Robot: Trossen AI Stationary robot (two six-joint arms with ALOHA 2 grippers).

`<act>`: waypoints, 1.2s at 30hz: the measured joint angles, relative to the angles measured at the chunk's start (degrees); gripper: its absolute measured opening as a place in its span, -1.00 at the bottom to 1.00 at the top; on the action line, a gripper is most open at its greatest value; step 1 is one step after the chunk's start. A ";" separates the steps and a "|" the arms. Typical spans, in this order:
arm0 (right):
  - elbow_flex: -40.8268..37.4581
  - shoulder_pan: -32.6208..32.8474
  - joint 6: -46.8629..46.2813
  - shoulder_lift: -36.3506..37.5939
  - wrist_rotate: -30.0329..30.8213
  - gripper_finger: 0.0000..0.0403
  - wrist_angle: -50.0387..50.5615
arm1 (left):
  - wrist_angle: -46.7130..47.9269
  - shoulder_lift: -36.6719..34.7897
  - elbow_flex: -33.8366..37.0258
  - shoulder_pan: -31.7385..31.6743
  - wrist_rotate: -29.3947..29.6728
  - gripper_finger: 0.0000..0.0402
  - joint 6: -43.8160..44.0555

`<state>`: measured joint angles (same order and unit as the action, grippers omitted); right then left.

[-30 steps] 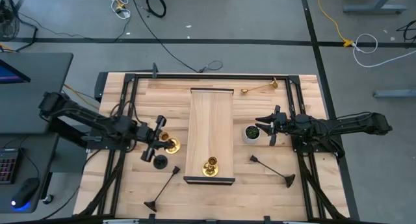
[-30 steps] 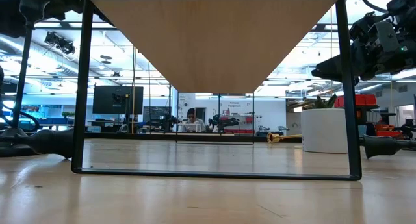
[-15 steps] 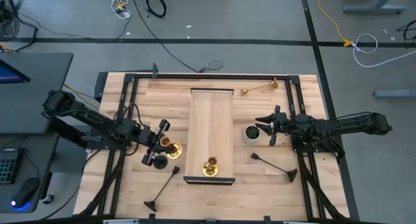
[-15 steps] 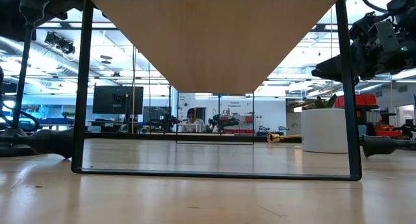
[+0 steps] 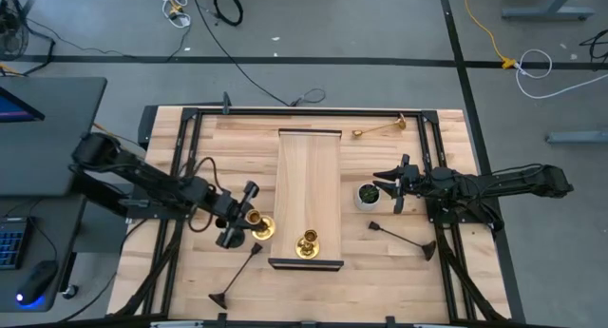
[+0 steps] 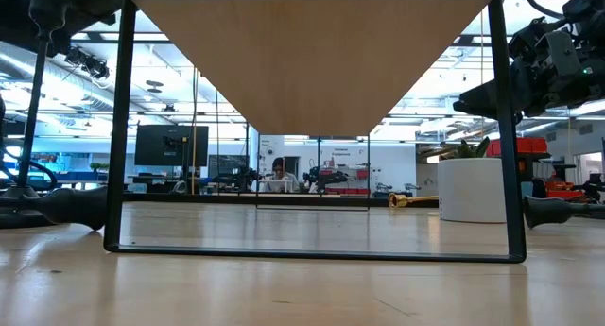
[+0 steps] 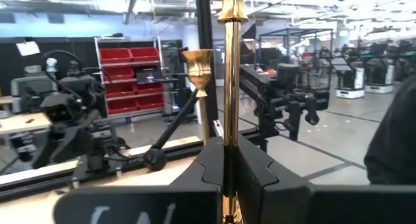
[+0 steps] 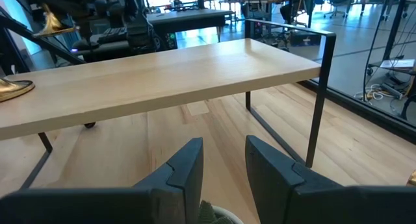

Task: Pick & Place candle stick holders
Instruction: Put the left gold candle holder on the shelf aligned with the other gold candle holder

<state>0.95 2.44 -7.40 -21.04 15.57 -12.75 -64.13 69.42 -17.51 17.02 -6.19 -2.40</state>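
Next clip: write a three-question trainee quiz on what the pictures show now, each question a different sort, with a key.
1. True or false: the left gripper is shut on an upright brass holder.
2. What stands on the wooden shelf? A) a black holder B) a second brass holder C) the white pot
3. Fill in: the right gripper hovers open above the ____.

Key: 1 true; 2 B; 3 white pot.
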 joint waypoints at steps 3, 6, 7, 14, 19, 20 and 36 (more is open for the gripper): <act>0.00 0.02 0.00 0.02 0.00 -0.43 0.00 | 0.71 2.21 -0.56 0.00 -0.21 -0.93 -0.04; 0.00 0.02 0.00 0.02 0.00 -0.43 0.00 | 0.58 4.63 -1.61 0.20 -0.68 -0.93 -0.40; 0.00 0.00 0.00 0.02 0.00 -0.43 0.00 | 0.20 5.06 -1.80 0.20 -0.71 -0.93 -0.60; 0.00 0.00 0.00 0.02 0.02 -0.43 -0.02 | 0.25 5.76 -1.80 0.20 -0.78 -0.92 -0.41; 0.00 0.00 0.00 0.00 0.00 -0.43 -0.02 | 0.23 5.76 -1.80 0.24 -1.47 -0.93 -0.41; -0.01 0.00 0.00 0.02 0.00 -0.43 0.00 | 0.22 5.76 -1.79 0.24 -1.51 -0.93 -0.39; 0.00 0.01 0.00 0.00 0.00 -0.43 -0.09 | 0.30 11.14 -4.88 0.15 -2.72 -0.93 -1.72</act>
<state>0.95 2.45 -7.40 -21.04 15.57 -12.84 -63.83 80.56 -22.39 17.17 -8.91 -4.12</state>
